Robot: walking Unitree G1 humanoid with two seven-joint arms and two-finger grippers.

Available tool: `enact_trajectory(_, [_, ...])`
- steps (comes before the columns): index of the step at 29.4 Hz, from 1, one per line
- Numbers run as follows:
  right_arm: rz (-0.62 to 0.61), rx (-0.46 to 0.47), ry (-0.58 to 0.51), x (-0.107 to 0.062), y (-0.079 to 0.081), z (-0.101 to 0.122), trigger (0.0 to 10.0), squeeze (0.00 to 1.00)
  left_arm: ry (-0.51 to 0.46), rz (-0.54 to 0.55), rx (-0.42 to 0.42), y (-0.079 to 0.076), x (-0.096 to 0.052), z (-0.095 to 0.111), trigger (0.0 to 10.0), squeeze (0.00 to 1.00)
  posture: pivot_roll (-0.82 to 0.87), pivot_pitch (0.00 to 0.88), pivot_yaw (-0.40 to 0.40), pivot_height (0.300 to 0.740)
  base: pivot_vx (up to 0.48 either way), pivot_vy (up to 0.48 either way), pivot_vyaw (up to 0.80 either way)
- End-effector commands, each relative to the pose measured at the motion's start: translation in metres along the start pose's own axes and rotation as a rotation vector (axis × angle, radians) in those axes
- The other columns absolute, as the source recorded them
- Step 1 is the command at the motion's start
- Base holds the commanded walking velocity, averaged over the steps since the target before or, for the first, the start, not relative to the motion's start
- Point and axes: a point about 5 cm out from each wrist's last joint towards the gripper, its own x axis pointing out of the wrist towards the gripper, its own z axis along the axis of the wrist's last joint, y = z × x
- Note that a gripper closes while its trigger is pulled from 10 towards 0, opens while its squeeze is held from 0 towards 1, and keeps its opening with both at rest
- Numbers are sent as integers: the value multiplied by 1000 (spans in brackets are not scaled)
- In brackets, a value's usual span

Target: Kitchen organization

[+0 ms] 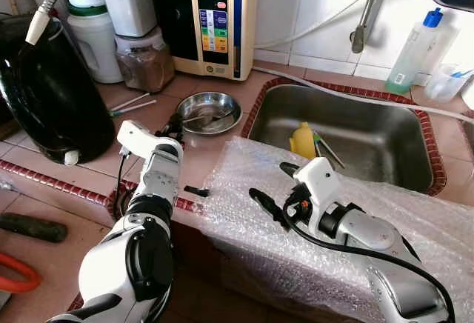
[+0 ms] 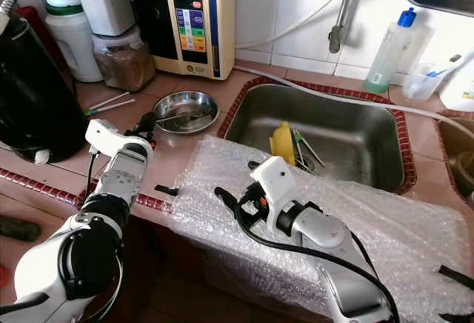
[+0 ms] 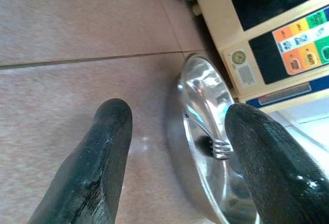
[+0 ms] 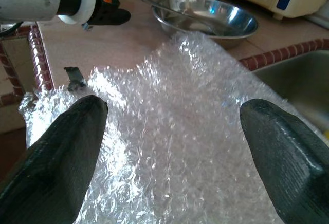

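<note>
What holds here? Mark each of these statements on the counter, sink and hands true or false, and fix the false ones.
1. The left hand is open, close to the steel bowl. True.
2. The steel bowl is empty. False: a fork lies in it.
3. The right hand is shut on the bubble wrap. False: it is open above the wrap.
4. A yellow item sits in the sink. True.
5. The bubble wrap lies along the counter edge in front of the sink. True.
</note>
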Motion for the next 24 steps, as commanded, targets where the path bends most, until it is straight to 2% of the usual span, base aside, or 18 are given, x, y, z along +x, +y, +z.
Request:
enact_trajectory(1, [-9,-7,-2,-2,-1,2,10000,133,-18,-20,-4,-8,2,7,0,0,-177,0,69,740,0,0,0])
enact_trajectory(10, [2,4,-9,-3,2,3,10000,137,-19,-25,-8,-8,2,6,0,0,-176,0,72,740,0,0,0])
enact_trajectory(16, [46,28,-87,-3,8,14,10000,141,-29,-17,-9,-6,2,8,0,0,-169,0,68,740,0,0,0])
enact_trajectory(24, [50,27,-97,-2,8,15,10000,141,-38,-8,-12,-2,2,10,0,0,-165,0,66,740,0,0,0])
